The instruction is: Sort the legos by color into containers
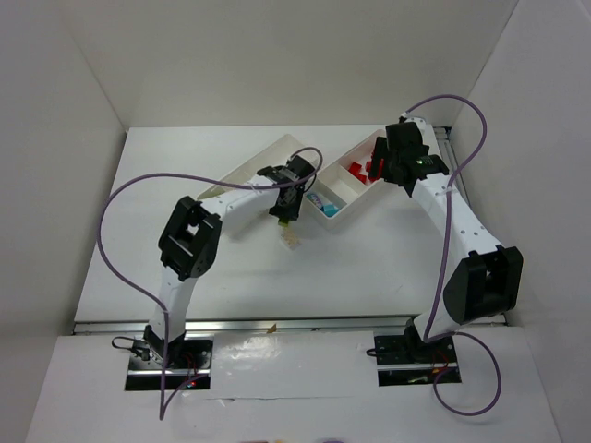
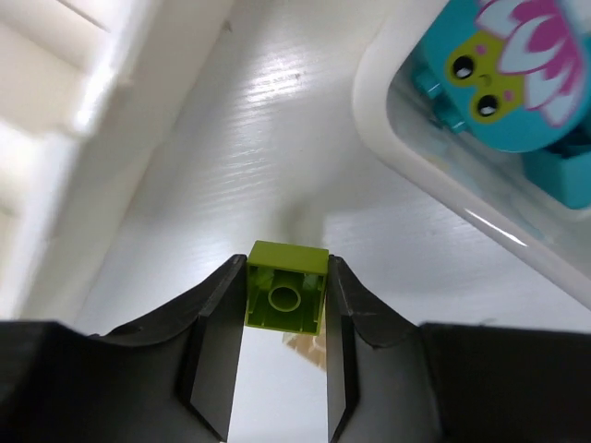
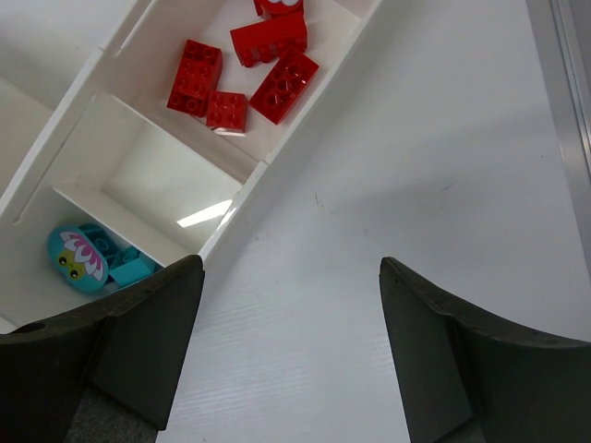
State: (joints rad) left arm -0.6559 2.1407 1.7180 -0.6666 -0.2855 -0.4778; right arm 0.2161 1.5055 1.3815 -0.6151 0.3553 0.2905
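Observation:
My left gripper is shut on a lime green lego and holds it above the table, between the two white trays; in the top view the gripper is just off the right tray's near end. A pale beige lego lies on the table under it and shows partly in the left wrist view. The right tray holds several red legos in one compartment and cyan legos in another. My right gripper is open and empty, beside the right tray's right edge.
The left tray lies at an angle behind my left arm; what it holds is hidden. The right tray's rim is close on the right of my left gripper. White walls enclose the table on three sides.

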